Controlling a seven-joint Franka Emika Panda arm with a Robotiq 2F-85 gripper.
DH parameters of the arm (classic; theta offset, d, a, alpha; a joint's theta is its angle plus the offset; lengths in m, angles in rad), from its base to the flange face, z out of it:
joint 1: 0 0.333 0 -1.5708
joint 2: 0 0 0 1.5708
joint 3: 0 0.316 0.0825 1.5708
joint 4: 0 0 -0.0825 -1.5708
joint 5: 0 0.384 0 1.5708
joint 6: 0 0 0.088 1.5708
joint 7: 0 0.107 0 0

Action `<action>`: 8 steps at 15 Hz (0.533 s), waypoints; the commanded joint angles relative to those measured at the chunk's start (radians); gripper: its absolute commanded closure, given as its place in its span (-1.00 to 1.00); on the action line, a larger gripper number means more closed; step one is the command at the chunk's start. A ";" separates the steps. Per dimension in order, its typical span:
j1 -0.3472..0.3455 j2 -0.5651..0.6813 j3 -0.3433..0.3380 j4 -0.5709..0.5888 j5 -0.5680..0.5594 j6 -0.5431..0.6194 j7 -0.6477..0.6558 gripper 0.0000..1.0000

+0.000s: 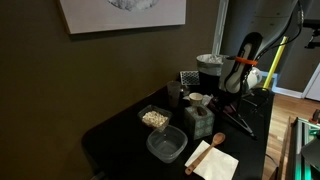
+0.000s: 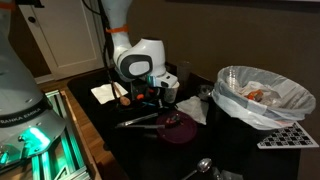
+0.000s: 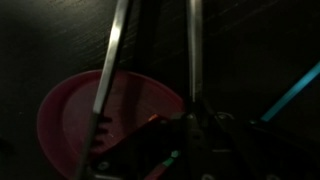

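My gripper (image 2: pixel 150 97) hangs low over the black table, just above a pair of metal tongs (image 2: pixel 140 120) that lie next to a dark red plate (image 2: pixel 178 128). In an exterior view the gripper (image 1: pixel 232 90) is at the table's far right, over the tongs (image 1: pixel 240 122). The wrist view is dark. The two tong arms (image 3: pixel 110 70) run down the picture and stand apart near my gripper (image 3: pixel 190 130), with the red plate (image 3: pixel 70 110) to the left. The fingers are lost in shadow, and I cannot tell whether they touch the tongs.
A bin lined with a white bag (image 2: pixel 262 95) stands beside the plate, with a black grid tray (image 2: pixel 290 137) and a spoon (image 2: pixel 200 167) nearby. A tissue box (image 1: pixel 198 120), a food container (image 1: pixel 154 118), an empty clear container (image 1: pixel 166 145) and a wooden spoon on a napkin (image 1: pixel 205 157) fill the table.
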 commanded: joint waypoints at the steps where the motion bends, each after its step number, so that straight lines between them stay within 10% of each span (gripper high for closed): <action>1: 0.012 0.007 -0.009 0.008 0.025 -0.002 -0.027 1.00; 8: -0.017 -0.053 0.005 0.008 0.011 -0.066 -0.069 0.95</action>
